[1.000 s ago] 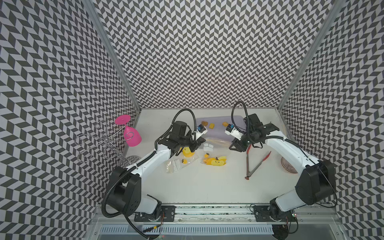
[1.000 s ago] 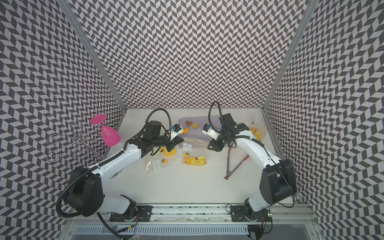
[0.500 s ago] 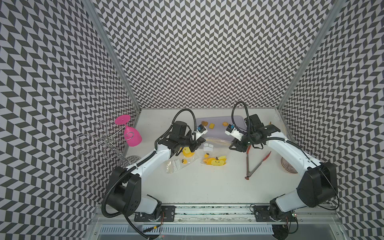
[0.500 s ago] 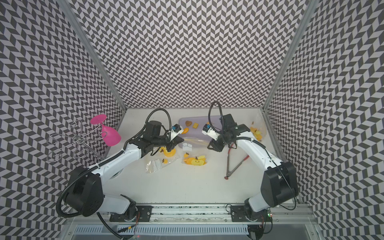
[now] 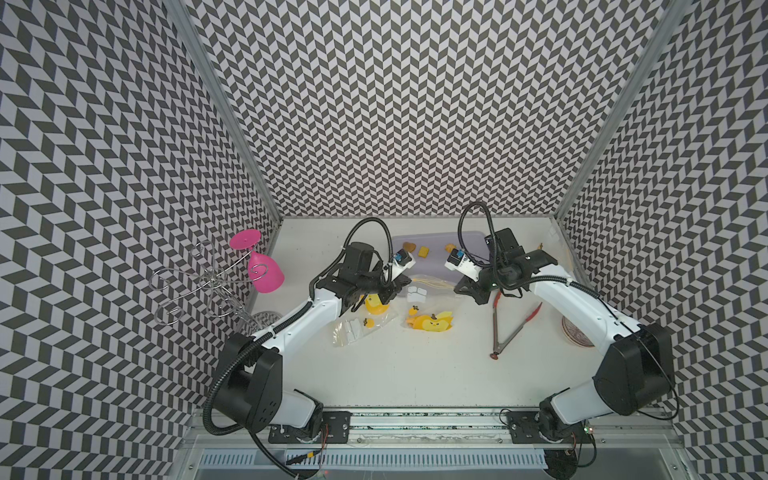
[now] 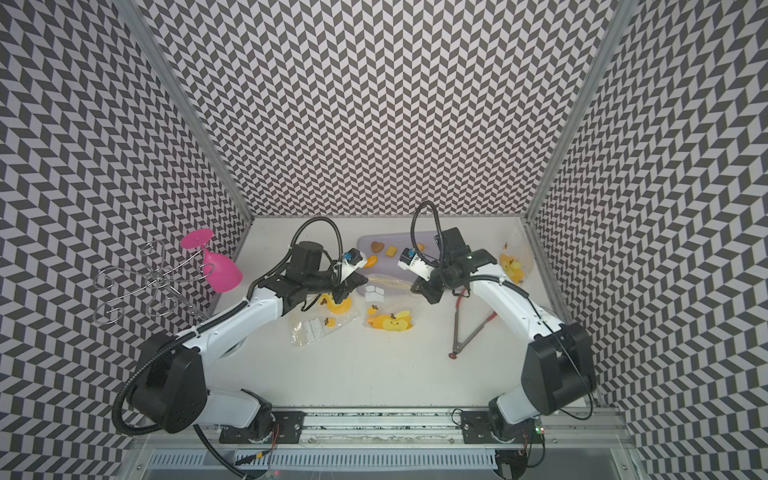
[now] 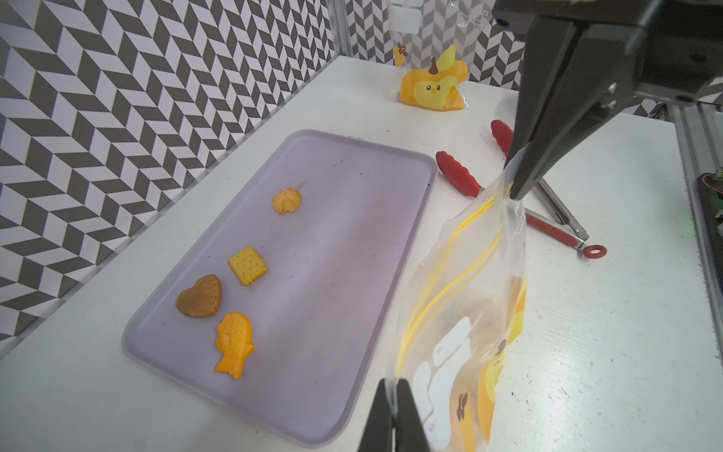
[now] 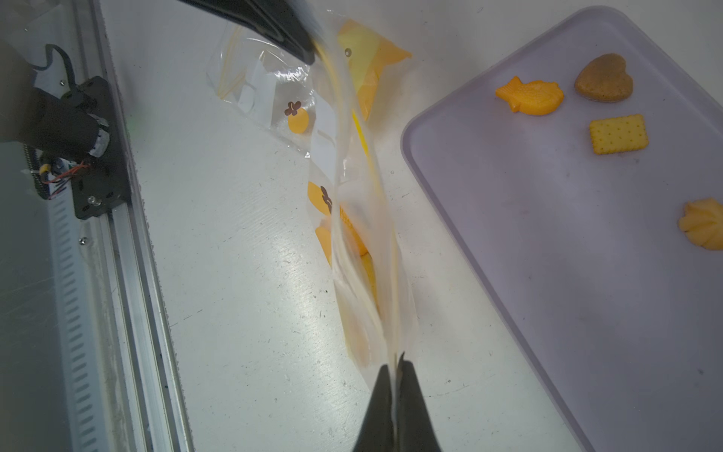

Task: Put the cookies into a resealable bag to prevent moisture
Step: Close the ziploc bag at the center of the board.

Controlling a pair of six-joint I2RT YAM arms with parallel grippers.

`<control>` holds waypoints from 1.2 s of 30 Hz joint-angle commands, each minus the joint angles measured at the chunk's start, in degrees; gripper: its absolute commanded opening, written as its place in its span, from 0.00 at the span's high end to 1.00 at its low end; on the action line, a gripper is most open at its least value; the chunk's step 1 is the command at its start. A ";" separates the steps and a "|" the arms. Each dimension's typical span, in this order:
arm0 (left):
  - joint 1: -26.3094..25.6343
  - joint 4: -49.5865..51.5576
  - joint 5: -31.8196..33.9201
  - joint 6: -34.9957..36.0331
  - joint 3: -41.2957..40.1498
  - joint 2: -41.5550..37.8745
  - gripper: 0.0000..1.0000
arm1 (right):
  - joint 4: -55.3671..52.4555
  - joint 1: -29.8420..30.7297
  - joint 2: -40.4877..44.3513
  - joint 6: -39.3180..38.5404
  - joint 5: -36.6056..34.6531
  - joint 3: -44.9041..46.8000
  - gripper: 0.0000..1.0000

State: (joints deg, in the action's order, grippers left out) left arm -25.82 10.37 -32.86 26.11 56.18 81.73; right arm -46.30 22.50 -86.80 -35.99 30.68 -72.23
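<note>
Can't sort print from anything solid inside the bag (image 8: 364, 242) in the right wrist view, plus lots of smear along its far end. Only getting part of the swirl cookie (image 8: 704, 229) and the tray (image 8: 547, 293) there, chopped by the frame edge. Barely catching the fish cookie (image 6: 371, 261) in a top view, partly tucked behind the left wrist camera (image 6: 352, 258).

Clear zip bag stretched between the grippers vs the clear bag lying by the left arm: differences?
Pose: the stretched clear zip bag is upright; the lying clear bag is flat on the table.
Grip: left gripper and right gripper pinch the stretched bag's top edge; nothing holds the lying one.
Shared: clear plastic, yellow print, white labels.
</note>
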 commanded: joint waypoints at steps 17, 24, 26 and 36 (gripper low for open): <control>0.18 -0.11 -2.68 1.79 1.05 -1.99 1.00 | 4.49 2.55 -0.75 -1.49 3.57 0.63 1.00; 0.20 0.02 -3.68 1.93 1.04 -2.17 1.00 | 5.39 3.32 -1.33 -1.08 2.09 0.89 0.82; 0.21 0.12 -3.86 2.06 1.06 -2.19 1.00 | 5.94 3.51 -1.27 -0.65 1.07 1.27 0.81; 0.18 0.70 -5.19 2.88 1.03 -2.56 1.00 | 8.10 3.98 -2.17 -0.77 4.55 1.43 0.98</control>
State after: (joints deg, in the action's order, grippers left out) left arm -25.82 10.46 -35.92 27.40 56.18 81.08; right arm -40.69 25.87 -88.20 -36.05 32.45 -70.91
